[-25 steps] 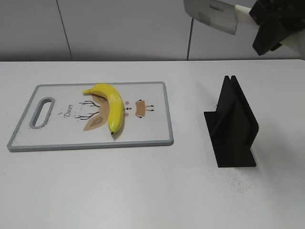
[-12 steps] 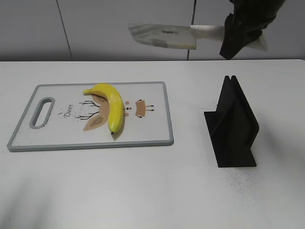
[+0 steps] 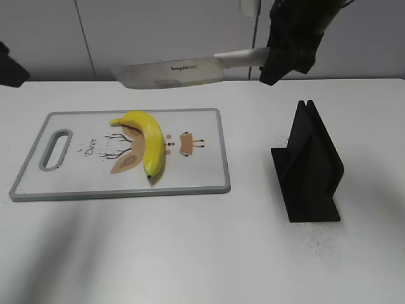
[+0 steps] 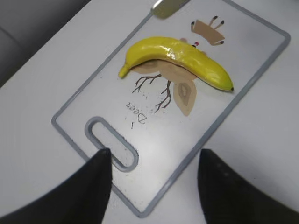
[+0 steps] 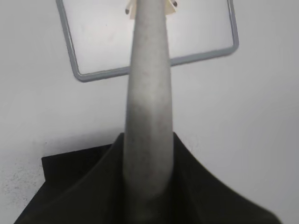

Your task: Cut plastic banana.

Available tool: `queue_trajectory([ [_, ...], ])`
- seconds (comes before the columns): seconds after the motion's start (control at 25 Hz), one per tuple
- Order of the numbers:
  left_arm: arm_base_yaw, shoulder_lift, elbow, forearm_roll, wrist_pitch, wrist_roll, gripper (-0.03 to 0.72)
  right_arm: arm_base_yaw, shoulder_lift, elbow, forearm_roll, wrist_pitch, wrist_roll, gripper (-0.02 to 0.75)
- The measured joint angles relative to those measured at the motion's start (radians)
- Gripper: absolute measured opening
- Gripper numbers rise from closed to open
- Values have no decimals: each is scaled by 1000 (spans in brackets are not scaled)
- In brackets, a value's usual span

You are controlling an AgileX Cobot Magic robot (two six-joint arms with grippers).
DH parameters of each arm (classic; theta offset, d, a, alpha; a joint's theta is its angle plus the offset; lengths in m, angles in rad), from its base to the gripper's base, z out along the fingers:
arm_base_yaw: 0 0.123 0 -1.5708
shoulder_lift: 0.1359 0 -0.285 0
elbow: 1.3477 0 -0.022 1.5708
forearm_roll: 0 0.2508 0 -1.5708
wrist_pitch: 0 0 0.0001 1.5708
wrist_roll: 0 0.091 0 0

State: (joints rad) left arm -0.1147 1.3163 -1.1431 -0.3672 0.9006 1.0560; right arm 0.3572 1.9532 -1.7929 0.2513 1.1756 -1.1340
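Three camera views of one white counter (image 3: 190,253): one from the front, two from the arms' wrists.

The exterior view looks across and down at a slant from the front, taking in the whole cutting board (image 3: 209,177) and a black stand (image 3: 310,171). The left wrist view looks steeply down from close above the board's handle end, its claw (image 4: 154,186) framing the bottom edge. The right wrist view looks down along the knife (image 5: 148,93), showing the board's far corner. All three share the board.
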Motion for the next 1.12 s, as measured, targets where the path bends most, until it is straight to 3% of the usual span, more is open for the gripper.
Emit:
queue_trajectory([
  [0.12, -47, 87, -70, -1, 1, 135, 568, 0, 37, -27, 48, 0, -102, 165],
  [0.4, -128, 243, -178, -3, -54, 299, 568, 5, 111, -110, 62, 5, -200, 165],
  [0.68, -134, 388, -282, -15, -46, 334, 568, 12, 154, -148, 162, -6, -276, 165],
  [0.96, -134, 479, -292, -19, -3, 398, 565, 12, 183, -153, 170, -25, -283, 165],
  [1.12, -134, 514, -292, -19, -14, 405, 507, 12, 186, -153, 178, -34, -285, 165],
])
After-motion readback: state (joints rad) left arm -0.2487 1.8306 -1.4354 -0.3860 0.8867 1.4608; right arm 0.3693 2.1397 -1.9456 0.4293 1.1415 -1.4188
